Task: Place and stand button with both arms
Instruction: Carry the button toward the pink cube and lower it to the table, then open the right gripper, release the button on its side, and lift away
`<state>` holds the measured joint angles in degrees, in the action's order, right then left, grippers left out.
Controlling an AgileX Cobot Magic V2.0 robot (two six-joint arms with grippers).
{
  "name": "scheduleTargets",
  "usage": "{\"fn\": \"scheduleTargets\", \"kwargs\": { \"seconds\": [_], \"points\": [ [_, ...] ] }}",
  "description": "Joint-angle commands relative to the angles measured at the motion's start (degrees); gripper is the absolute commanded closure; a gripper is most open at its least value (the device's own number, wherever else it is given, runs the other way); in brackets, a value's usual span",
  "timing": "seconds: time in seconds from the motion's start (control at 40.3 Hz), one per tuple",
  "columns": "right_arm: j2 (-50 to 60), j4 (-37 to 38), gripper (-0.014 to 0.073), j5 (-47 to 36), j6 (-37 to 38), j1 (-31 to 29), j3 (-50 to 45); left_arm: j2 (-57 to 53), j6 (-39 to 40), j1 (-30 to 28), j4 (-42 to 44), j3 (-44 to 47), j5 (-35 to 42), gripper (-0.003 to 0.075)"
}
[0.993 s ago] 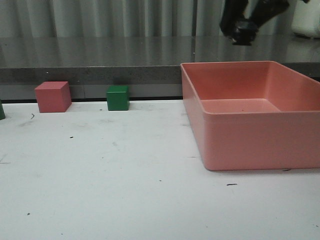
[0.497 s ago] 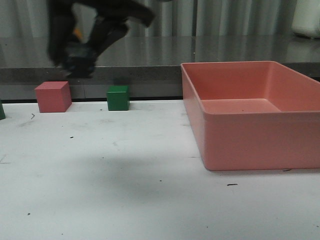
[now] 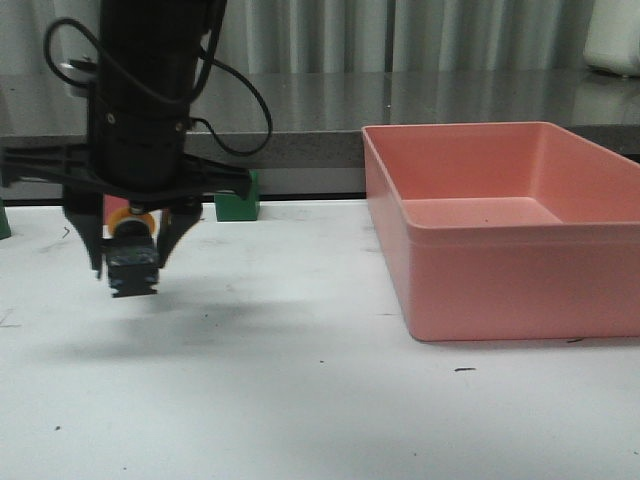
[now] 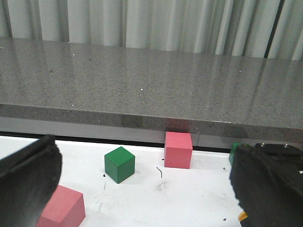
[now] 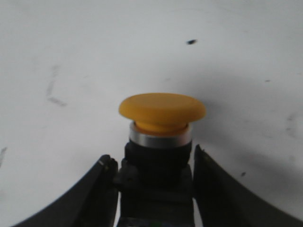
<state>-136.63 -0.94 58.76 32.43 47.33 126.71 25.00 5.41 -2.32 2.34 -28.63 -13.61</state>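
Observation:
My right gripper hangs low over the left of the white table, pointing down. It is shut on the button. The button's yellow cap shows between the fingers, and its black base sticks out below them, a little above the table. In the right wrist view the button sits between both fingers with the cap beyond the tips. My left gripper is open and empty, and is out of the front view. The right gripper shows as a black mass in the left wrist view.
A large pink bin stands on the table's right half. A green cube sits by the back edge, behind the right gripper. The left wrist view shows a pink cube, a green cube and a nearer pink cube. A grey ledge runs along the back.
The right arm swung from the upper right across to the left and came down close to the table with the button. It now hides the pink cube in the front view.

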Motion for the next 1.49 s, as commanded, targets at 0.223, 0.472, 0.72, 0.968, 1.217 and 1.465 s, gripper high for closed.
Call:
{"fn": "scheduleTargets", "kwargs": {
  "seconds": [0.223,0.472,0.72,0.968,1.217,1.465],
  "points": [
    [1.2,3.5,0.0363,-1.1,9.3,-1.4,2.2,0.7,0.5,-0.1,-0.4,-2.1,4.4,0.0027],
    [-0.5,3.3,0.0325,0.9,9.9,-1.6,2.2,0.7,0.5,-0.1,-0.4,-2.1,4.4,0.0027],
    [0.5,2.0,0.0093,0.8,9.9,-1.6,2.9,0.7,0.5,-0.1,-0.4,-2.1,4.4,0.0027],
    [2.9,4.3,0.0086,5.6,7.1,-1.6,13.2,0.7,0.5,-0.1,-0.4,-2.1,4.4,0.0027],
    [3.9,4.4,0.0501,11.8,-0.6,-1.8,23.4,0.7,0.5,-0.1,-0.4,-2.1,4.4,0.0027],
    [6.3,3.6,0.0655,18.1,-8.3,-3.1,27.9,0.7,0.5,-0.1,-0.4,-2.1,4.4,0.0027]
  ]
}}
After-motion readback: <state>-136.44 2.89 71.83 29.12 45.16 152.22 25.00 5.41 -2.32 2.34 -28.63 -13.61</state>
